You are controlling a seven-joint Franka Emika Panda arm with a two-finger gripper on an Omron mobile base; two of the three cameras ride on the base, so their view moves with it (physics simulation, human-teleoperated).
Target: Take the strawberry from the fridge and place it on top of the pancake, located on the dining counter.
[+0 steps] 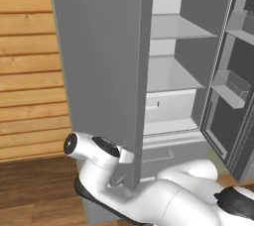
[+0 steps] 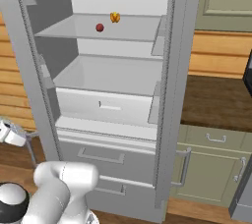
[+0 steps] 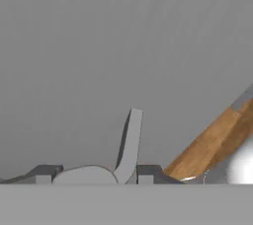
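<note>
The fridge [image 2: 115, 78] stands open, with white walls and glass shelves inside. On its upper shelf lies the small dark red strawberry [image 2: 100, 27]. My gripper [image 1: 126, 157] is low at the free edge of the swung-out left door [image 1: 99, 66]. In the hand view the gripper [image 3: 96, 177] is close against the grey door face, and its fingertips [image 3: 148, 172] stand apart with the door's bar handle [image 3: 129, 140] rising between them, nearer the right tip. Nothing is held. The pancake and the dining counter are out of view.
An orange-yellow food item [image 2: 114, 17] sits behind the strawberry. A white drawer [image 2: 106, 106] lies below the shelves. The right door [image 1: 233, 86] carries bins. A wood-plank wall [image 1: 27, 61] is left of the fridge. A dark counter over green cabinets [image 2: 216, 149] is right of it.
</note>
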